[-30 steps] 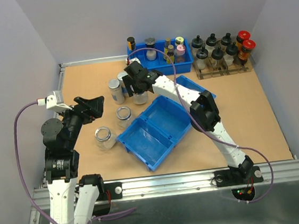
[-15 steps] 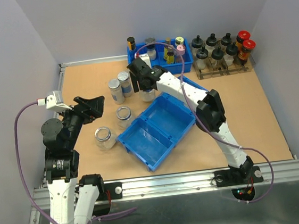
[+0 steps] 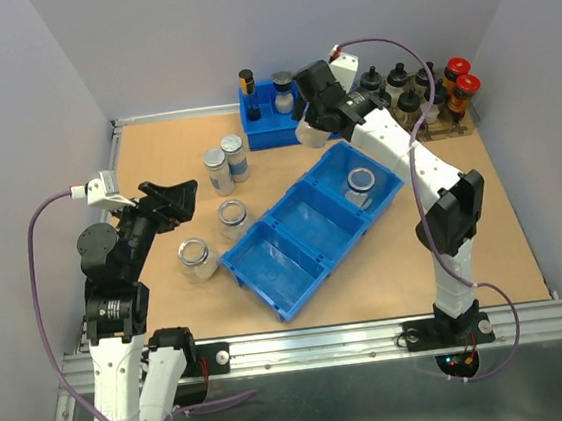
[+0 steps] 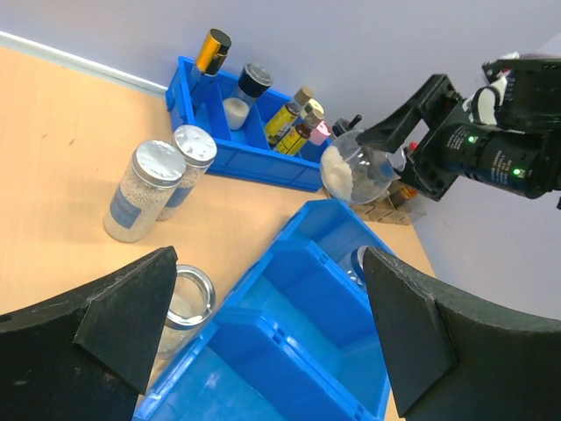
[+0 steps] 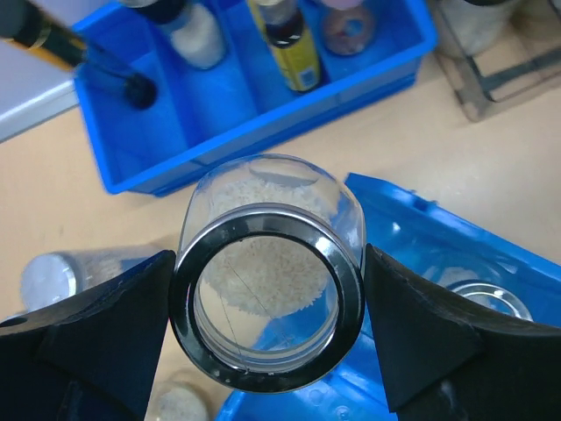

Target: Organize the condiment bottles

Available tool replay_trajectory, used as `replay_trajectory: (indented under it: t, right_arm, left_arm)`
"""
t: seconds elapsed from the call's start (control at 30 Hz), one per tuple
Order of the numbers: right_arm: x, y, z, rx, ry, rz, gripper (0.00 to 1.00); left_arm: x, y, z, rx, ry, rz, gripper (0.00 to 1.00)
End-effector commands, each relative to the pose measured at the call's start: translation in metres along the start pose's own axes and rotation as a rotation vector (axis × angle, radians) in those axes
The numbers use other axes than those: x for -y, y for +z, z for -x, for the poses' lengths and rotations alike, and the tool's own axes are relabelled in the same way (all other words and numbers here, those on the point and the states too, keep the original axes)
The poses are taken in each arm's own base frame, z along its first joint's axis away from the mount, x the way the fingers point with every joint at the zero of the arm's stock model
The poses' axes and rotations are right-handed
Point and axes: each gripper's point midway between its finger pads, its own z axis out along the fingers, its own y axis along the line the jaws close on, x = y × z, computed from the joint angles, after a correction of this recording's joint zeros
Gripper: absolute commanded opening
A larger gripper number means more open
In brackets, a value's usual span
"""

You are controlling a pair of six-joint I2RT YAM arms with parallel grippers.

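Now the right arm [image 3: 395, 148] is stretched far over the table [image 3: 154, 153]. It bends at the elbow above the right side, and the forearm goes back and to the left. The right pincer [image 5: 267, 333] is closed on a jar [image 4: 351, 168], one finger on each side of the glass. We see the jar in the air, tilted, with its open mouth toward the wrist camera and white grains [image 5: 263, 197] inside. It hangs between the tray [image 3: 268, 136] at the back and the far end of the bin [image 3: 317, 217].

A second jar [image 3: 362, 182] stands in the far compartment of the bin. Two capped jars [image 3: 218, 170] stand close together on the table, left of the bin. Two open jars [image 3: 231, 217] stand nearer to us, beside the near end of the bin.

The left arm [image 3: 115, 253] is folded at the left edge. The left pincer [image 3: 171, 200] points toward the jars with its fingers wide apart and grips nothing.
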Motion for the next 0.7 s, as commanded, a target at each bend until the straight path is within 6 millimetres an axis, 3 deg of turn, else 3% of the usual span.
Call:
replay_trajectory:
  t: [0.0, 0.43, 0.67]
  right_arm:
    - [0.033, 0.014, -0.015, -0.038, 0.071, -0.107, 0.00]
    - [0.065, 0.032, -0.052, -0.095, 0.068, -0.212, 0.00]
    - [0.097, 0.043, -0.091, -0.153, 0.037, -0.314, 0.00]
  left_arm:
    - [0.011, 0.000, 0.006, 0.033, 0.006, -0.060, 0.99]
    - [0.012, 0.001, 0.004, 0.027, 0.004, -0.070, 0.99]
    - [0.009, 0.002, 0.002, 0.021, 0.005, -0.061, 0.99]
